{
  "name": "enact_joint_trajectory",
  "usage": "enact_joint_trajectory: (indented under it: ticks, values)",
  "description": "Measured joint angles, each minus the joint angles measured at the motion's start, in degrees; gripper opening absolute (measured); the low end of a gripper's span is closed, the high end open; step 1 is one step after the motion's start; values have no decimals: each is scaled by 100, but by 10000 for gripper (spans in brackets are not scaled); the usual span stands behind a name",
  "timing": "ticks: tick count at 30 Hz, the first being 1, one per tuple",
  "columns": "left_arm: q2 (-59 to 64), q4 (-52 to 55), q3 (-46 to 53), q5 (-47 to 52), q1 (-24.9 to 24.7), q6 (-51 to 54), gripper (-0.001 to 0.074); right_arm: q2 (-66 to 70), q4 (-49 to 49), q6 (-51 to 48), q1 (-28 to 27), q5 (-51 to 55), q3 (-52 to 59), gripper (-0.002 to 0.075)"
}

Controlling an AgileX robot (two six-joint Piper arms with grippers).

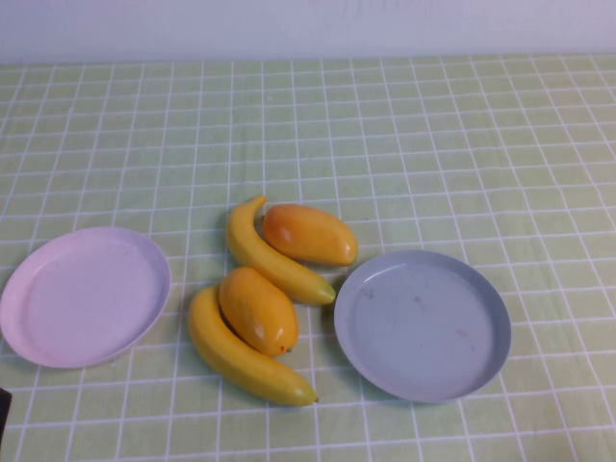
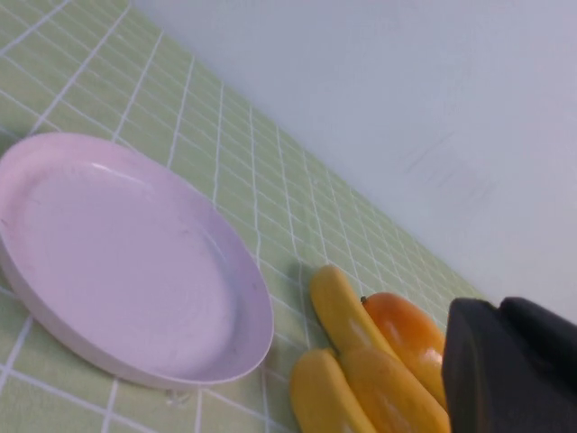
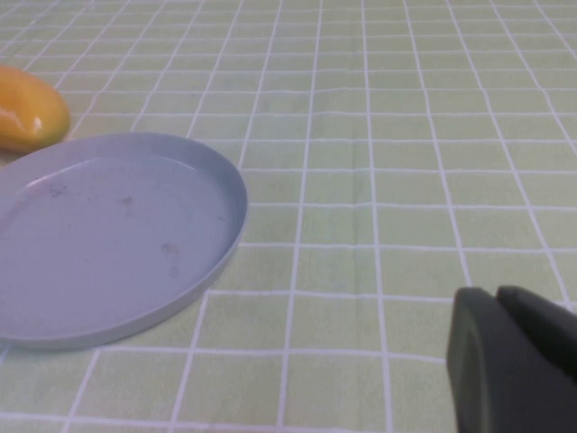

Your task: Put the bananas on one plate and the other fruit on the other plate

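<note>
Two bananas (image 1: 274,258) (image 1: 241,351) and two orange mango-like fruits (image 1: 310,234) (image 1: 258,310) lie bunched together on the cloth between the plates. The pink plate (image 1: 85,296) is at the left and the grey-blue plate (image 1: 422,324) at the right; both are empty. My left gripper (image 2: 500,307) is shut and empty, near the pink plate (image 2: 126,262), with a banana (image 2: 341,311) and a mango (image 2: 406,334) beyond it. My right gripper (image 3: 496,293) is shut and empty, beside the grey-blue plate (image 3: 108,234); one mango (image 3: 27,117) shows past the plate. Only a bit of my left gripper shows in the high view.
A green-and-white checked cloth (image 1: 433,144) covers the table. A white wall (image 1: 308,24) runs along the far edge. Nothing else stands on the cloth.
</note>
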Motion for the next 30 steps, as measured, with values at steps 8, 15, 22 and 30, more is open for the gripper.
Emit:
enact_joint_trajectory:
  ticks: [8,15,22,30]
  values:
    - [497,-79,-826,622,0,149,-2,0,0,0,0,0,0,-15]
    - [2621,31,-2264,2301,0,854,-2,0,0,0,0,0,0,-15]
    - [4543,135,-3557,3871,0,3323,-2,0,0,0,0,0,0,-15]
    - [6321,195,-4828,4846,0,6432,-2,0,0,0,0,0,0,-15]
